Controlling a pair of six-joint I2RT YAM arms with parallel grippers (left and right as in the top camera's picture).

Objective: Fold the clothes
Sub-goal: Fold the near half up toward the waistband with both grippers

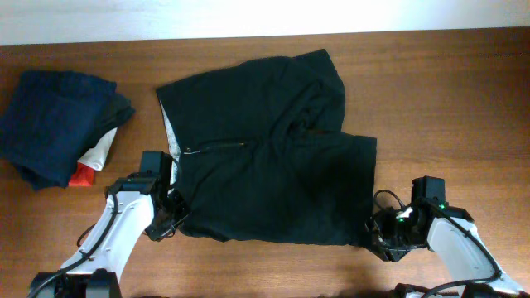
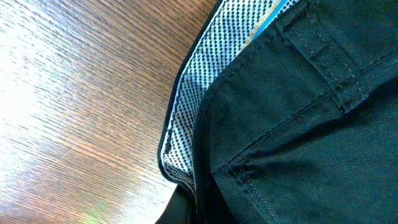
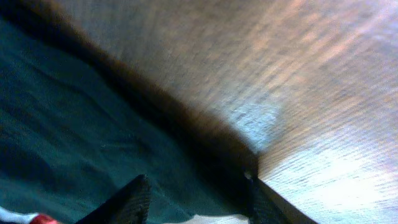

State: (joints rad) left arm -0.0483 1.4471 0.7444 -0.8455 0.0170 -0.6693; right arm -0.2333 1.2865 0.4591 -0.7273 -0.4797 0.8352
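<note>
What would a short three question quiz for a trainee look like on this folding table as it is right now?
1. True or false: the black garment lies on top of the navy-blue pile.
2. Pick one. The left gripper is at:
A. the garment's near left corner, by the waistband
B. the navy-blue pile
C. the far edge of the table
3. In a few words: what small item sits tucked against the navy-blue pile, on the side facing the garment?

Key
1. False: it lies spread on the bare table, apart from the pile.
2. A
3. The white-and-red piece.
</note>
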